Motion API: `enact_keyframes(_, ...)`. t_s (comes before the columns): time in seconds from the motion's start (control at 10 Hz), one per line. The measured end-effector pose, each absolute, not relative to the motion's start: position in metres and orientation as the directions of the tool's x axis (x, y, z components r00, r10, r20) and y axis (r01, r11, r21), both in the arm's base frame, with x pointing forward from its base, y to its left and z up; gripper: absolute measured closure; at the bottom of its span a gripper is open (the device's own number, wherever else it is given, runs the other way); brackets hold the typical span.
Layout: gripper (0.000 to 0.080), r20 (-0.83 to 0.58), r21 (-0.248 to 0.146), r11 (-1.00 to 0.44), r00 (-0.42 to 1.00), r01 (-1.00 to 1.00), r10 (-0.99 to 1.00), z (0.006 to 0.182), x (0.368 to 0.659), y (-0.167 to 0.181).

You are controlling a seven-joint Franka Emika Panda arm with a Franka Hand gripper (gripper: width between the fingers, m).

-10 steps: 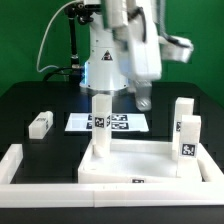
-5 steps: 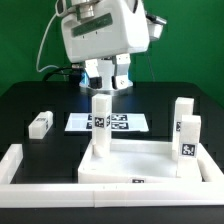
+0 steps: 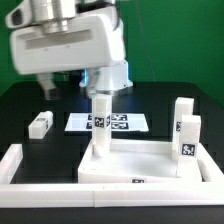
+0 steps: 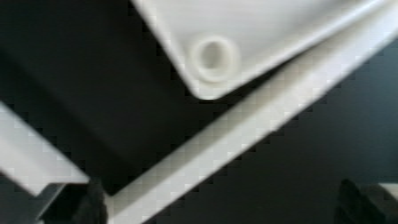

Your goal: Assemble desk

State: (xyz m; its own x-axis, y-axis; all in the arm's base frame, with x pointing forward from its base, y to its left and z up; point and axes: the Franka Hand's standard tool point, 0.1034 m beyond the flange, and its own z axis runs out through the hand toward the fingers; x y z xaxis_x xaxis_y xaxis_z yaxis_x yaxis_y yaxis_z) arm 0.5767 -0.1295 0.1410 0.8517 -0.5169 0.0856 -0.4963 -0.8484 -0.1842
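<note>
The white rimmed tabletop panel (image 3: 140,166) lies at the front. One white leg block (image 3: 101,125) stands upright at its far corner on the exterior view's left. Two more leg blocks (image 3: 181,112) (image 3: 187,138) stand at the right, and another leg block (image 3: 40,124) lies on the table at the left. My arm's hand (image 3: 65,45) fills the upper left, large and blurred, well above the parts. In the wrist view my gripper (image 4: 214,205) is open and empty, above a white panel corner with a round hole (image 4: 214,55).
The marker board (image 3: 120,122) lies flat behind the tabletop. The long low white border wall (image 3: 18,165) runs along the front and left, and shows as a diagonal white strip in the wrist view (image 4: 267,125). The robot base (image 3: 112,75) stands at the back.
The arm has swung from the exterior view's right to its left and now looms larger in that view. The desk parts have not moved.
</note>
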Motion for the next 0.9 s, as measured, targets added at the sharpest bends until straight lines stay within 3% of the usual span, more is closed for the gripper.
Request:
enact_keyframes(0.2, 0.0150, 0.159, -0.116, -0.927, 0.915, -0.356, -0.371, 0.121, 0.553, -0.159)
enact_keyframes(0.6, 0.0150, 0.126, -0.119, -0.931, 0.925, -0.346, -0.360, 0.115, 0.549, -0.156)
enact_keyframes(0.7, 0.0150, 0.171, -0.053, -0.966, 0.951, -0.252, -0.258, 0.103, 0.549, -0.163)
enact_keyframes(0.8, 0.0150, 0.109, -0.051, -0.984, 0.978, -0.171, -0.175, 0.089, 0.537, -0.167)
enact_keyframes(0.9, 0.0150, 0.031, -0.070, -0.989, 0.991, -0.130, -0.133, 0.087, 0.527, -0.180)
